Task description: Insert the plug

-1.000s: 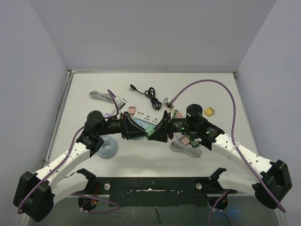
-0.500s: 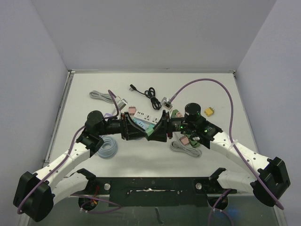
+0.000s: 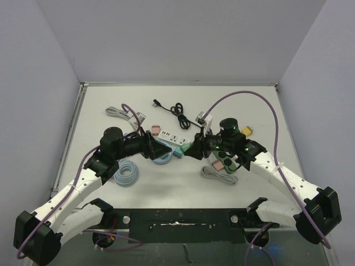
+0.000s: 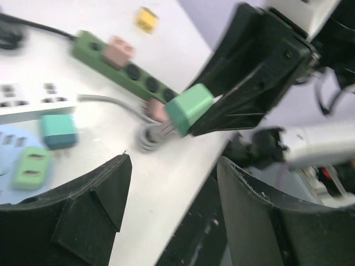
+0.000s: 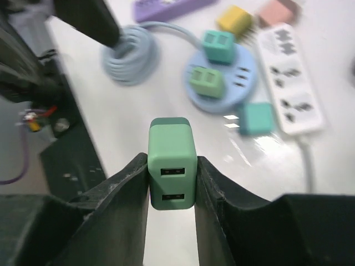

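The plug (image 5: 172, 163) is a green two-port USB charger, and my right gripper (image 5: 172, 166) is shut on its sides, holding it above the table. In the left wrist view the plug (image 4: 188, 108) sticks out of the right gripper's black fingers (image 4: 249, 83). My left gripper (image 4: 172, 183) is open and empty, a short way left of the plug. From above, the left gripper (image 3: 166, 147) and right gripper (image 3: 194, 149) face each other with a gap between them. A round blue power strip (image 5: 219, 83) holding two plugs and a white power strip (image 5: 291, 77) lie below.
A loose teal plug (image 5: 256, 117) lies beside the white strip. A green power strip (image 4: 127, 66) carries a pink plug. Also here are a coiled blue cable (image 3: 126, 173), grey coil (image 3: 219, 174), black cable (image 3: 177, 109), grey cable (image 3: 113, 112) and yellow adapter (image 3: 246, 131).
My left gripper has opened and drawn back to the left, off the plug. The right gripper stays shut on the plug and has shifted slightly right.
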Motion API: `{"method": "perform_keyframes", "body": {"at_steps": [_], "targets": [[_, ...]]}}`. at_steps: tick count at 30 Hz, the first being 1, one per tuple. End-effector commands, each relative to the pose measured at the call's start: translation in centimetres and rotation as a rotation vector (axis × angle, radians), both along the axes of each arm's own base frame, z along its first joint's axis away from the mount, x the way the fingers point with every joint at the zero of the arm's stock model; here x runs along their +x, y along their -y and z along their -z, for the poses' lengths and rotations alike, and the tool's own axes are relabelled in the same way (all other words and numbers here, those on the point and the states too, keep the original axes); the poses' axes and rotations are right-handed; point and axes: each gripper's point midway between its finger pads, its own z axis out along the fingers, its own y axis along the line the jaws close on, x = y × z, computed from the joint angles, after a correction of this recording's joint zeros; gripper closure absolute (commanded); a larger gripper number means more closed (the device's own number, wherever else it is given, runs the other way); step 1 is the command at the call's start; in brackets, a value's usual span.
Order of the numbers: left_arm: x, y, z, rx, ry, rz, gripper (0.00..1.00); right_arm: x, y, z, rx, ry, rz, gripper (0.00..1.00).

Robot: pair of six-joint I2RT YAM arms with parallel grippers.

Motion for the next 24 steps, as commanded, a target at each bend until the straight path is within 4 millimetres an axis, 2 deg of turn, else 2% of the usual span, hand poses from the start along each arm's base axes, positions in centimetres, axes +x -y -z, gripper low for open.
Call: {"method": "perform_keyframes", "body": {"at_steps": [1, 4, 7, 10, 17, 24], "targets": [[5.0, -4.4, 2.2, 0.236, 0.008, -0.356, 0.39, 4.1, 6.3, 2.7, -0.257, 0.067, 0.195, 1.00], [5.5, -5.5, 3.7, 0.316, -0.030, -0.404, 0.39, 5.4, 9.9, 5.0, -0.388, 0.026, 0.297, 1.00], [5.5, -5.6, 4.2, 0.331, -0.038, -0.406, 0.39, 6.8, 13.3, 6.7, -0.489, -0.018, 0.417, 1.00], [5.6, -5.6, 4.3, 0.325, -0.037, -0.413, 0.40, 8.0, 15.3, 7.7, -0.532, -0.070, 0.498, 1.00], [5.9, -5.6, 4.1, 0.320, -0.031, -0.419, 0.40, 9.1, 16.2, 9.8, -0.616, -0.147, 0.529, 1.00], [5.9, -5.4, 4.3, 0.320, -0.035, -0.407, 0.39, 10.5, 15.9, 10.2, -0.615, -0.121, 0.525, 1.00]]}}
